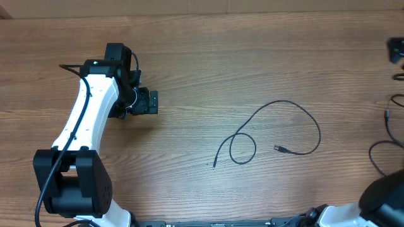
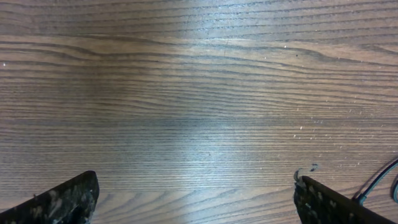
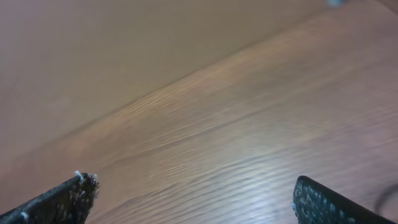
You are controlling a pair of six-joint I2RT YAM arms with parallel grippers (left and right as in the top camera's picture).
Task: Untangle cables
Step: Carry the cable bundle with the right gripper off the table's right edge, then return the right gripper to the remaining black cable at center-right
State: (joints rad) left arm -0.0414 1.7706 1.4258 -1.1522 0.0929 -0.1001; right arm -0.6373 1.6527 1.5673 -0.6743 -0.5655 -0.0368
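Fingers (image 2: 68, 200) of your left gripper (image 1: 150, 102) stand wide apart over the table (image 1: 208, 57), holding nothing. One cable (image 1: 284, 101) lies looped centre-right, well apart from it. Your right gripper (image 3: 194, 202) gapes too, empty.

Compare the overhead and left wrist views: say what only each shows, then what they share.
Overhead only: the white left arm. Left wrist only: the left tool seen close, its fingertips wide apart with nothing between them. Both: the left tool, a thin black cable and the wood-grain table.
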